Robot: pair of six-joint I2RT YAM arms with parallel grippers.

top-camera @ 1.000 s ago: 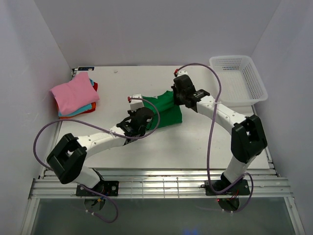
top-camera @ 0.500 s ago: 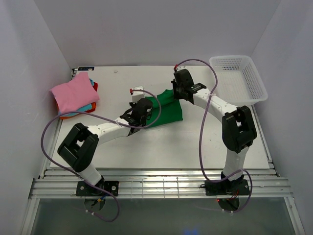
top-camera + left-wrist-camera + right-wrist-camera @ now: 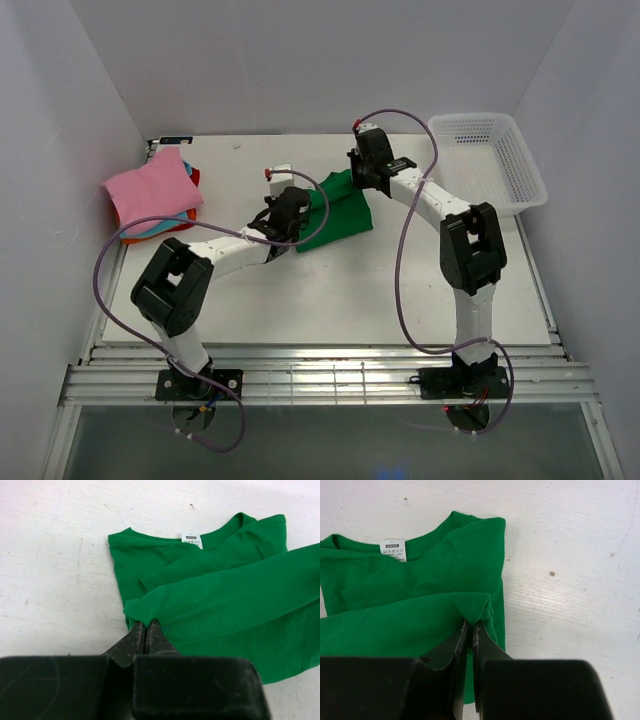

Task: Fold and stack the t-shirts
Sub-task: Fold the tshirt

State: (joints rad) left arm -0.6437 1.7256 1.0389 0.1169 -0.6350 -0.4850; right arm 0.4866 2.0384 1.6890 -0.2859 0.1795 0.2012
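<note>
As both arms now reach further from their bases than a second ago, the whole bright green soft cloth t-shirt [image 3: 345,215] has travelled with them, collar and all. From above the garment shows about as long as before. I judge the fold to be about half carried over and not yet laid down.

Well off to the left of the left claw [image 3: 146,625], the stack of folded cloth squares [image 3: 148,190] lies apart, pink on top with teal-blue and orange-red edges showing beneath.

The left claw is fully closed, its tips pinching one corner of the lifted green layer. The rest of the shirt spreads ahead of it and to its right. Beyond the tips, the collar with its small white sewn label [image 3: 191,539] lies flat on the scuffed white table [image 3: 50,555].

The right claw [image 3: 471,623] is likewise pressed shut, nipping the other corner of that raised layer. Here the shirt lies ahead and to its left, with the label further off on that side.

To the right of the right claw, the white plastic mesh basket [image 3: 485,160] stands apart from the cloth.
</note>
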